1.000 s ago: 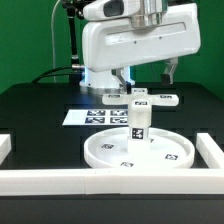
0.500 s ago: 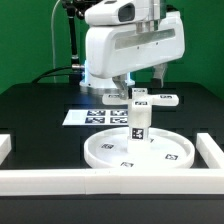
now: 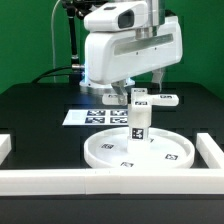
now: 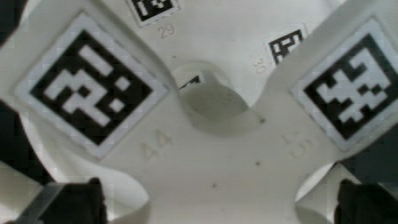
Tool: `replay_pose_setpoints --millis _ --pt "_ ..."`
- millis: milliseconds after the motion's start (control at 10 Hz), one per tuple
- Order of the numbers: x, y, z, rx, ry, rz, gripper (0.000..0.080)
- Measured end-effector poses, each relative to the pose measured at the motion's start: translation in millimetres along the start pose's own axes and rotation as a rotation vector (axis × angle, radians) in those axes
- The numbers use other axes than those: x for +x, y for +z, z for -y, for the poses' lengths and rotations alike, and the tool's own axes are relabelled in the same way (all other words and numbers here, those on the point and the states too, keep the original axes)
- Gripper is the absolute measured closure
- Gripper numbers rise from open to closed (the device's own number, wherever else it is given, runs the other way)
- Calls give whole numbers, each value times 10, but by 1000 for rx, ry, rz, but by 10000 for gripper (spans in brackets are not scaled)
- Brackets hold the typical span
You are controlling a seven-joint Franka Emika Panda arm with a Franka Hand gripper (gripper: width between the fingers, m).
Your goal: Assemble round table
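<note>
The large round disc (image 3: 138, 150) lies flat on the black table (image 3: 40, 110), rim upward, close behind the front white border rail (image 3: 100, 180); the short cylindrical leg (image 3: 136, 122) stands upright at its centre, apparently already seated, though whether it is fully tightened cannot be told; the cross-shaped base (image 3: 150, 97) sits on top of the leg, already set onto it; the wrist view looks straight down on that base (image 4: 205, 110), its tagged arms spreading from a central socket; the gripper (image 3: 146, 72) hangs above the base, its fingers level with it in the exterior view; dark fingertips (image 4: 71, 200) show at two corners of the wrist view, well apart with nothing gripped between them, so the jaws look spread; the marker board (image 3: 98, 117) lies flat behind the disc, toward the exterior view's left; judged from here, the leg stands under the base, so a lift should rise straight before crossing over; side rails (image 3: 210, 152) bound the disc, with open table behind.
</note>
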State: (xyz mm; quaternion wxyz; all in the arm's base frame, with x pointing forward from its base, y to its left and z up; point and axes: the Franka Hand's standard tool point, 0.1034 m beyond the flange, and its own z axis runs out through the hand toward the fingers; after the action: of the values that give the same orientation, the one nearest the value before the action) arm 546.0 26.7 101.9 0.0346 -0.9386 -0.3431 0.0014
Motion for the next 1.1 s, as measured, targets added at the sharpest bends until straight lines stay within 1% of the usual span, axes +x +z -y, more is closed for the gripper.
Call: replay_pose_setpoints --millis 200,300,400,700,900,1100 --pt "-12 9 -11 1 -1 2 151" --pt "-28 8 -30 1 0 2 262" --pt "-27 7 -31 0 5 2 357" --pt "-29 7 -33 0 38 2 357" --pt "-39 5 -55 18 264 -20 357" --pt "-28 3 -77 14 454 -36 357"
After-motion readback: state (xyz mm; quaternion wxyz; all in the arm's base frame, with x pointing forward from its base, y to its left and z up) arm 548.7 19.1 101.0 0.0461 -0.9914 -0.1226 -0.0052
